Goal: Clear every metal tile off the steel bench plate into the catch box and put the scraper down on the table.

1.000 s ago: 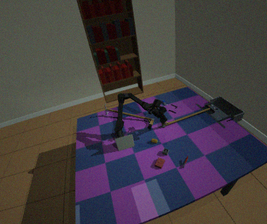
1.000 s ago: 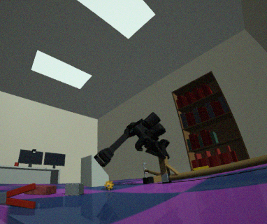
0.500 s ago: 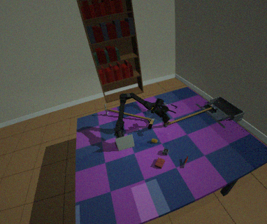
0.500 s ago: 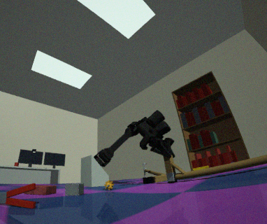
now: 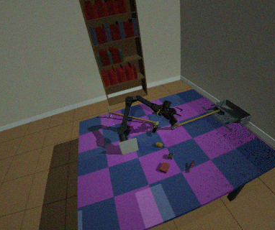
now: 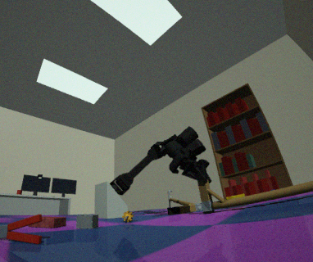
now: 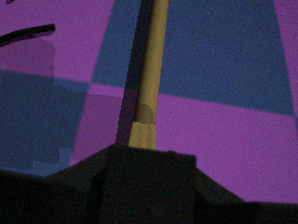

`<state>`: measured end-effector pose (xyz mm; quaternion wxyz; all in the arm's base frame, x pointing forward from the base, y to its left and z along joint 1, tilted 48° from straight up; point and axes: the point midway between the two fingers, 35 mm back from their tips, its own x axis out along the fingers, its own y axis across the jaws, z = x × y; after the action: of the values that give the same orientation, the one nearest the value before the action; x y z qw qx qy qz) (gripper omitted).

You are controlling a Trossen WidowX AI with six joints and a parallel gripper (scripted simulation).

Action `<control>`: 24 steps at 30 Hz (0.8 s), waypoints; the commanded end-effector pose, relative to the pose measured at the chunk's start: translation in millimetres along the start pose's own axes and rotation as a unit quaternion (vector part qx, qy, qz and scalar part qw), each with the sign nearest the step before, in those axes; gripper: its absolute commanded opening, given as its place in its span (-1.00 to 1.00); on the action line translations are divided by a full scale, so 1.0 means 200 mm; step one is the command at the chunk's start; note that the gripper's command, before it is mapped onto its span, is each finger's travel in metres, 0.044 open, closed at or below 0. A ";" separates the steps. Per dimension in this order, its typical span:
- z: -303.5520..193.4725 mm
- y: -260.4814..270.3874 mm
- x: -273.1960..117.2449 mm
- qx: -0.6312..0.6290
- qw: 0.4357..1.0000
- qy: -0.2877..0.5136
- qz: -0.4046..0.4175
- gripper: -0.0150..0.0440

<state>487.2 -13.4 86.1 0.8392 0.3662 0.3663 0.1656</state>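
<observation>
Tan-shafted long scraper (image 5: 196, 118) (image 6: 277, 192) (image 7: 150, 75), one: grip end in the end effector (image 5: 173, 125) (image 6: 204, 184) (image 7: 144, 149), which is clenched on it; shaft running toward the right edge of the worktop (image 5: 129, 176) (image 6: 248, 241) (image 7: 215, 145). Held endwise, presumably for reach along the plate. Grey catch box (image 5: 232, 112), one: at that right edge, nearer the far corner; tiles not distinguishable. Red block (image 5: 165, 167) (image 6: 49, 222), one: well apart, toward the near edge. Top view alone shows the box; wrist view gives the shaft leaving the grip, not its head.
</observation>
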 end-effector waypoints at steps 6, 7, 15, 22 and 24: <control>0.08 0.00 0.03 -0.002 1.000 -0.008 -0.001 -0.49; 0.09 0.00 0.03 -0.002 1.000 -0.008 -0.001 -0.49; 0.13 0.00 0.07 -0.002 1.000 -0.008 -0.001 -0.49; 0.17 0.00 0.10 -0.002 1.000 -0.008 -0.001 -0.49; 0.18 -0.01 0.11 -0.002 1.000 -0.008 -0.001 -0.49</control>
<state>522.2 -16.5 87.7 0.8396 0.3662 0.3651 0.1661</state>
